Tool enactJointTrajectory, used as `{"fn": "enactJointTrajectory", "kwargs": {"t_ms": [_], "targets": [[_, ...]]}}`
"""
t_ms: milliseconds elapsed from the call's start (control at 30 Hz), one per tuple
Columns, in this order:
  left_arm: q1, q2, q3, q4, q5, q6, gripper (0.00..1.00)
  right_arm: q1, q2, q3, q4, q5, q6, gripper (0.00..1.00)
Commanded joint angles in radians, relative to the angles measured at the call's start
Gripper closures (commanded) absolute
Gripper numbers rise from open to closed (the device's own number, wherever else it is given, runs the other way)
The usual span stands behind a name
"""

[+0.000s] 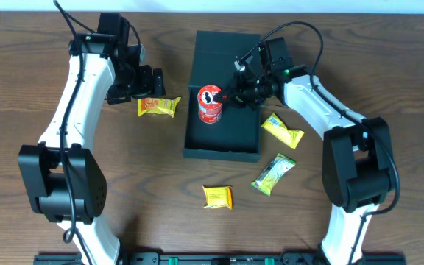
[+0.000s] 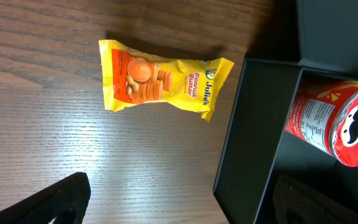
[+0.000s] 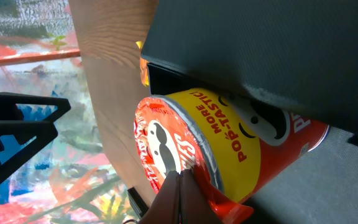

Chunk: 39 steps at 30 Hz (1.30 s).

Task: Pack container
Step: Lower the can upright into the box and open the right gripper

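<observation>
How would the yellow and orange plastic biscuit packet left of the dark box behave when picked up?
Yellow and orange plastic biscuit packet: probably light; its glossy film may slip. Lying flat, it should not roll. The pictured biscuits might crack if squeezed.

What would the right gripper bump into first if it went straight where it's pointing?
The red chip can in the container. The shut right gripper seems to touch its lid edge, though depth is unclear.

We note white shells, black joints and black cables on left arm (image 1: pixel 71 103) and right arm (image 1: pixel 315 103). Left end effector (image 1: pixel 155 83) and right end effector (image 1: pixel 228 94) are black.
</observation>
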Motion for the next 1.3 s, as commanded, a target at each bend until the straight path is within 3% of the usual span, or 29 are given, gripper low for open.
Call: {"fn": "enactJointTrajectory", "kwargs": {"t_ms": [0, 533, 933, 1067, 1267], "targets": [[0.0, 0.014, 0.018, -0.001, 0.01, -0.011, 0.05, -0.021, -0.006, -0.003, -0.008, 0.042, -0.026, 0.98], [0.0, 0.014, 0.018, 0.0, 0.01, -0.011, 0.05, -0.088, -0.021, -0.002, -0.053, 0.076, -0.068, 0.98], [0.0, 0.014, 0.018, 0.012, 0.01, -0.011, 0.05, -0.091, -0.14, -0.001, -0.204, 0.329, -0.138, 0.98], [0.0, 0.014, 0.018, 0.016, 0.01, -0.011, 0.05, -0.091, -0.14, -0.001, -0.214, 0.328, -0.138, 0.98], [0.0, 0.014, 0.018, 0.018, 0.01, -0.011, 0.05, -0.089, -0.14, -0.001, -0.152, 0.132, -0.11, 0.98]]}}
